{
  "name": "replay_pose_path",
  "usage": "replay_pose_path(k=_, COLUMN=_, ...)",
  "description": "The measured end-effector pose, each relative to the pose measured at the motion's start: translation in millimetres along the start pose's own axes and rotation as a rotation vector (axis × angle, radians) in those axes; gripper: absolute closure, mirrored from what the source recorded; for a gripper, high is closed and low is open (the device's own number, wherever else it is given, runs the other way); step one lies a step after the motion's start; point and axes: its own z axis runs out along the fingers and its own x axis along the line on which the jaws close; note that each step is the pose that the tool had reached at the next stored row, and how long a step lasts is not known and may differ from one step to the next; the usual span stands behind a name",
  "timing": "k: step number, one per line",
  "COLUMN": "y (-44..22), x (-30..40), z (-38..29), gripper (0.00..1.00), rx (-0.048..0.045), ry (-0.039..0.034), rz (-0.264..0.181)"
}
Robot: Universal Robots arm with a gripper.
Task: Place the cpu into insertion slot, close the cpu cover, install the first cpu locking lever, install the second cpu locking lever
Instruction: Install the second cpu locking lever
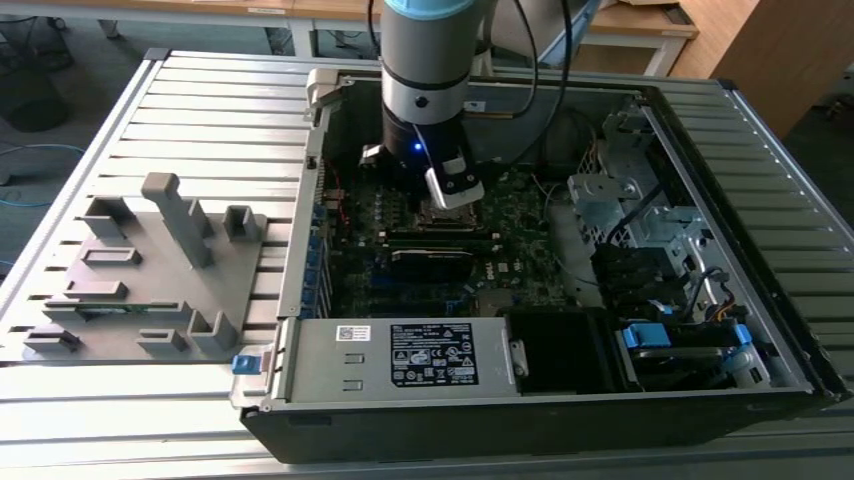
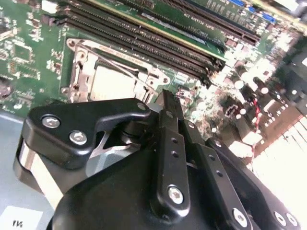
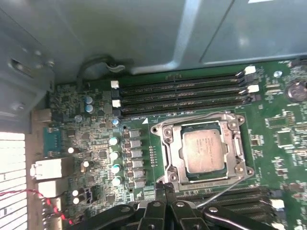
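The cpu [image 3: 204,151] sits in the insertion slot [image 3: 169,143], cpu cover [image 3: 236,143] down around it. My gripper [image 3: 165,188] hangs beside the slot, pinched closed, holding nothing. The levers look thin and springy; I'd push near their hooked ends.

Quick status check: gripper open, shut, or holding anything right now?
Black gripper: shut, holding nothing, beside the silvery metal cpu cover, which is down over the silvery-grey square cpu.
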Motion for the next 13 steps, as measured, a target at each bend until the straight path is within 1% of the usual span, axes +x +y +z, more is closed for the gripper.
replay_pose_path(k=3, y=1.3, x=0.0, z=-8.4, gripper=0.9, rx=0.0, ry=0.0, rz=0.0)
replay_pose_path(k=6, y=2.3, x=0.0, z=-15.2, gripper=0.9, rx=0.0001, ry=0.0001, rz=0.0)
replay_pose_path(k=8, y=2.6, x=-0.3, z=-16.7, gripper=0.9, rx=0.0, ry=0.0001, rz=0.0)
replay_pose_path(k=10, y=2.8, x=-1.8, z=-16.7, gripper=0.9, rx=0.0001, ry=0.0005, rz=0.0)
replay_pose_path(k=13, y=3.8, x=-9.1, z=-16.7, gripper=0.9, rx=0.0007, ry=0.0032, rz=0.001)
